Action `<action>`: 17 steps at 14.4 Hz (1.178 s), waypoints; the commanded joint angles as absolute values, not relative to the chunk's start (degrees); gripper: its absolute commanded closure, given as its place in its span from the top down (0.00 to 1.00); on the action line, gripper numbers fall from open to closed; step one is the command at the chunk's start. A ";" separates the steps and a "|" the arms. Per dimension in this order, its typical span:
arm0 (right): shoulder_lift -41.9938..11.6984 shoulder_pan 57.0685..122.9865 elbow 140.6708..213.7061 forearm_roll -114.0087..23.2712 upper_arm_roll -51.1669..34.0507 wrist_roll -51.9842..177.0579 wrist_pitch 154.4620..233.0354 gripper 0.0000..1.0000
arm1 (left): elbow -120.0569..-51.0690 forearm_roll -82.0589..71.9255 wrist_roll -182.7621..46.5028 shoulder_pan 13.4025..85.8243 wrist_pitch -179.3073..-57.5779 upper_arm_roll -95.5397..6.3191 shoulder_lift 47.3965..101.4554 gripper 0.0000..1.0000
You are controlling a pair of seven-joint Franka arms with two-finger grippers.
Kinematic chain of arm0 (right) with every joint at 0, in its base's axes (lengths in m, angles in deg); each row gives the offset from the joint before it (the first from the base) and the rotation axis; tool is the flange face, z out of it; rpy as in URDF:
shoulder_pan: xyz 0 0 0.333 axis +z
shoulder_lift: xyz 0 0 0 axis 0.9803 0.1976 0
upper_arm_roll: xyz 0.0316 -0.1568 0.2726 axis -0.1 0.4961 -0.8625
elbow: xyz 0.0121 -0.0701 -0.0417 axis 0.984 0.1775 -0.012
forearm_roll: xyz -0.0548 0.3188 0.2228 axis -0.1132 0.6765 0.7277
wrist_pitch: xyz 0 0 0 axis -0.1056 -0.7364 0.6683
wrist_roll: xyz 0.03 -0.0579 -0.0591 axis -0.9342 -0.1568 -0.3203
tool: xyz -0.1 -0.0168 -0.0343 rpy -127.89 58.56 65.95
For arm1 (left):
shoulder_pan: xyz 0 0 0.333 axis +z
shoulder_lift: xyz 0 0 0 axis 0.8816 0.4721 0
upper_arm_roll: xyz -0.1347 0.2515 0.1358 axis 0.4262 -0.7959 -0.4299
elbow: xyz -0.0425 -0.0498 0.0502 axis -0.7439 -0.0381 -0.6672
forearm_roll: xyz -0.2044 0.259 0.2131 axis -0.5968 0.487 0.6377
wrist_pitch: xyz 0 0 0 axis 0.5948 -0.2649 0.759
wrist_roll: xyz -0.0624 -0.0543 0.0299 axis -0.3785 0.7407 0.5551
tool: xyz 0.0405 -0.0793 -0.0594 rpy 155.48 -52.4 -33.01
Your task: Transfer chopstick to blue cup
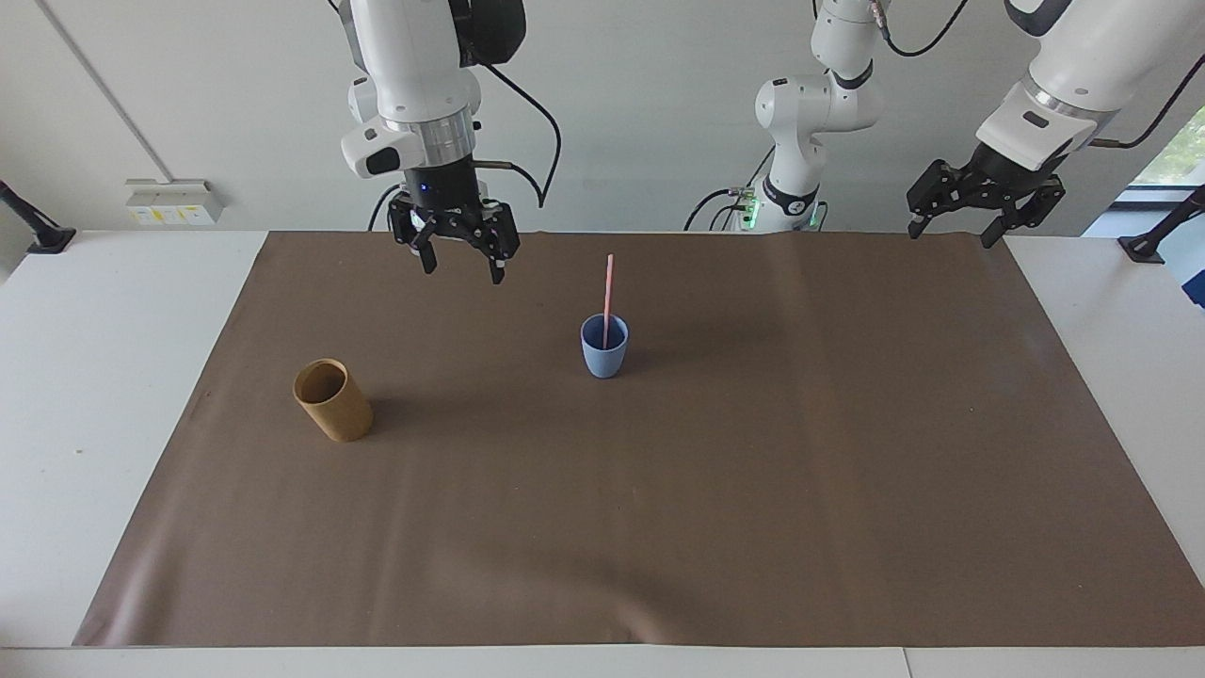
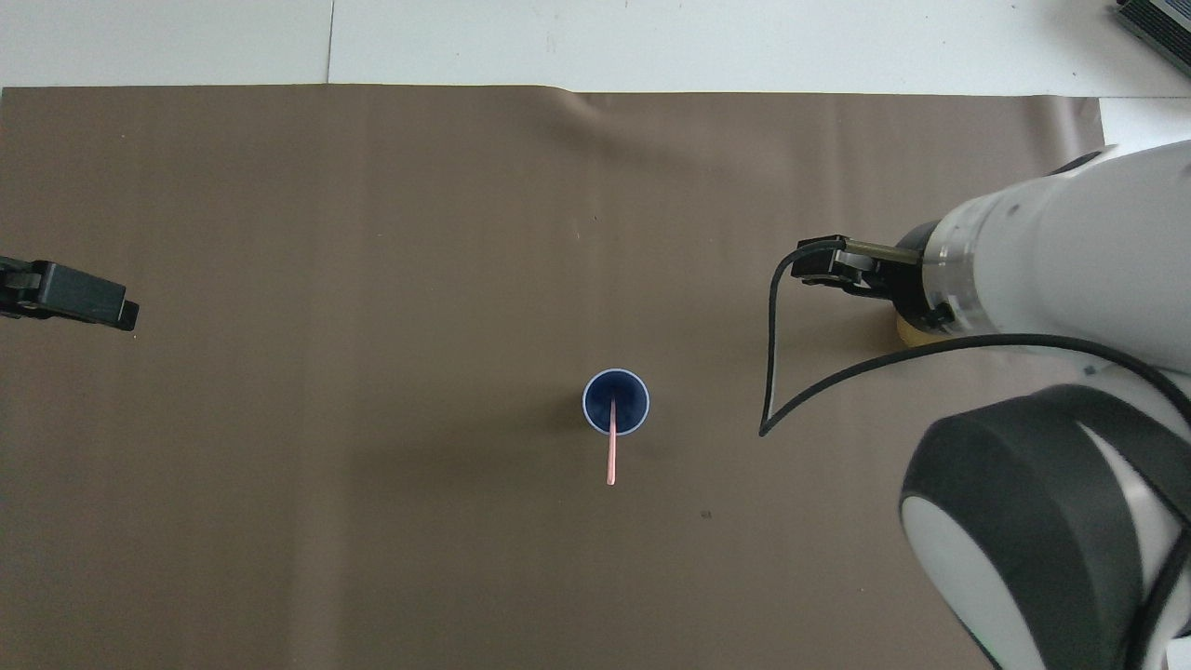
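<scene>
A small blue cup [image 1: 603, 350] [image 2: 615, 400] stands upright near the middle of the brown mat. One thin pink chopstick [image 1: 608, 287] [image 2: 612, 451] stands in it, leaning on the rim, and nothing holds it. My right gripper [image 1: 461, 271] hangs open and empty over the mat, apart from the cup and toward the right arm's end, pointing straight down. In the overhead view the right arm's wrist partly hides it. My left gripper [image 1: 951, 235] [image 2: 74, 300] waits open and empty, raised over the mat at the left arm's end.
A tan-brown cup [image 1: 332, 400] stands upright on the brown mat [image 1: 753, 518], toward the right arm's end and farther from the robots than the blue cup. In the overhead view only a sliver of it [image 2: 904, 331] shows under the right arm. White table surrounds the mat.
</scene>
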State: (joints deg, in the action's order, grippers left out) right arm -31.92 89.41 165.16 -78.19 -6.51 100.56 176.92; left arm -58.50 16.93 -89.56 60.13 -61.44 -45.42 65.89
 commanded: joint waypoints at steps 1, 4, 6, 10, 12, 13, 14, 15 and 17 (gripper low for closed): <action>-31.63 85.30 159.84 -79.39 -6.98 94.90 170.30 1.00 | -59.33 17.52 -89.99 61.13 -61.09 -44.65 64.81 1.00; -32.16 80.38 157.12 -79.30 -6.98 92.16 166.16 1.00 | -59.33 17.52 -89.99 61.21 -61.01 -44.65 64.81 1.00; -32.25 77.47 156.84 -79.04 -6.98 89.01 164.66 1.00 | -59.42 17.52 -89.81 60.43 -60.66 -44.56 64.63 1.00; -33.04 74.65 160.70 -77.98 -6.37 87.41 165.36 1.00 | -59.60 17.61 -89.81 60.86 -61.70 -44.56 64.63 1.00; -32.77 74.39 163.25 -77.98 -6.37 87.41 165.45 1.00 | -59.77 17.78 -89.81 60.95 -61.62 -44.56 64.54 1.00; -33.04 74.56 163.70 -77.98 -6.37 87.41 165.27 1.00 | -59.95 17.96 -89.81 61.04 -61.62 -44.56 64.45 1.00; -33.12 74.65 163.70 -77.98 -6.37 87.50 165.27 1.00 | -60.12 18.83 -89.81 61.13 -61.71 -44.56 64.37 1.00; -33.04 74.56 163.70 -77.98 -6.37 87.32 165.36 1.00 | -60.21 19.19 -89.81 61.13 -61.71 -44.56 64.10 1.00; -32.86 74.65 163.44 -77.37 -6.37 86.10 165.54 1.00 | -62.22 19.28 -89.81 61.21 -63.37 -44.56 63.06 1.00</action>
